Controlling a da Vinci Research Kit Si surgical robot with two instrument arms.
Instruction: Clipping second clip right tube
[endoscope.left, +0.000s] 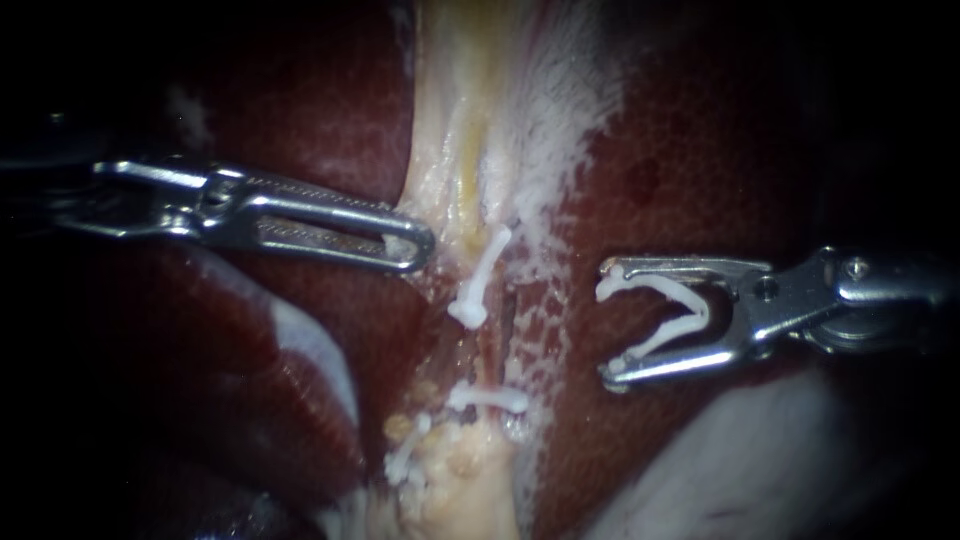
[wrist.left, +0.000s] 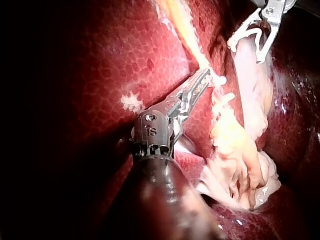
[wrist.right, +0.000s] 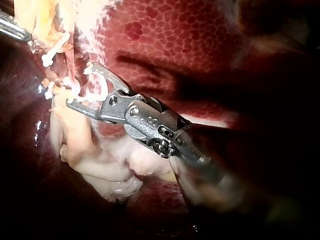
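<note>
1. upper clip (endoscope.left: 480, 278): white, closed, lying slantwise on the band of pale tissue (endoscope.left: 465, 120) that runs down between dark red lobes of liver (endoscope.left: 700, 150). All placings below are taken from this clip.

2. lower clip (endoscope.left: 487, 400): white, closed, lying level across the same band. It sits below the upper clip and apart from it.

3. third clip (endoscope.left: 405, 455): white, below and left of the upper clip, on lumpy yellowish tissue.

4. tube (endoscope.left: 507, 322): thin and dark. It runs down from just right of the upper clip's lower end toward the lower clip. Whether the upper clip sits on this tube cannot be told.

5. left instrument (endoscope.left: 415, 245): slotted jaws lying together, tips just left of the upper clip at the edge of the pale tissue. In the left wrist view a pale strand runs straight into the tips, so the jaws read as clamped on the pale tissue.

6. right instrument (endoscope.left: 607, 325): well to the right of the upper clip, over bare liver. Its jaws stand wide apart and point toward that clip.

7. open clip (endoscope.left: 665, 310): white, V-shaped, seated between the right instrument's jaws. One leg lies along each jaw and both jaws bear on it. It is to the right of the upper clip and well apart from the tube.
</note>
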